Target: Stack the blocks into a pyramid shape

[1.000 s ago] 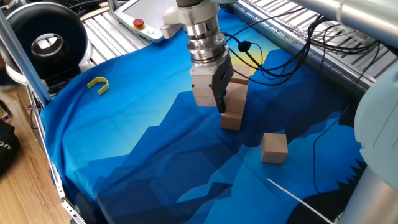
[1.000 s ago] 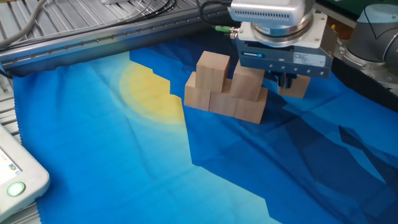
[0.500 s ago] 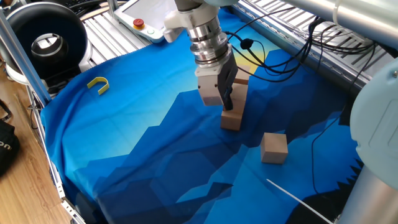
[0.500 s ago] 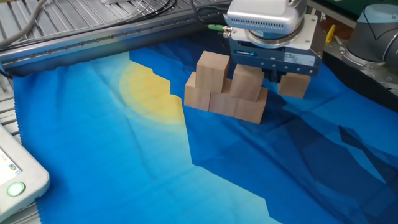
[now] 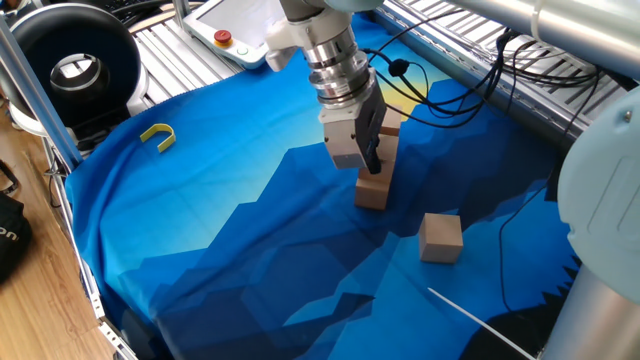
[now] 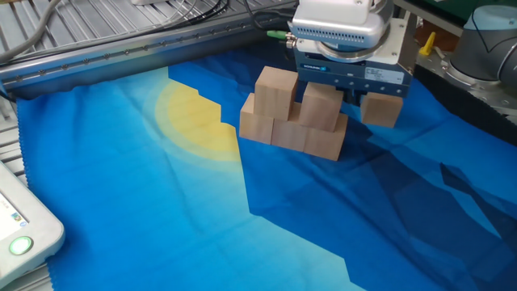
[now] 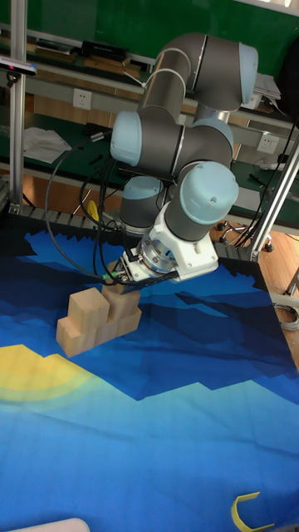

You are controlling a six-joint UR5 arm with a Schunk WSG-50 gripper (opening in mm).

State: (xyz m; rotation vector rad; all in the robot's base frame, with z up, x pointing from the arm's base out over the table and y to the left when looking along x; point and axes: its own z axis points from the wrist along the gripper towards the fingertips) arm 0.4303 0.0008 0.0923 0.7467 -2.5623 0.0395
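Note:
Three wooden blocks form a row on the blue cloth, and a fourth block sits on top at the row's left end. My gripper is beside another block, which rests at second-layer height on the row's right part. In one fixed view the gripper hangs just left of the stack. In the tall view the block beside the gripper rests on the row. One loose block lies apart on the cloth.
A small yellow U-shaped piece lies on the cloth far from the stack. A teach pendant and a black round device sit beyond the cloth's edge. Black cables trail behind the stack.
The gripper has moved sideways toward the stack, right in one fixed view and left in the other. The stacked blocks and the loose block have not moved.

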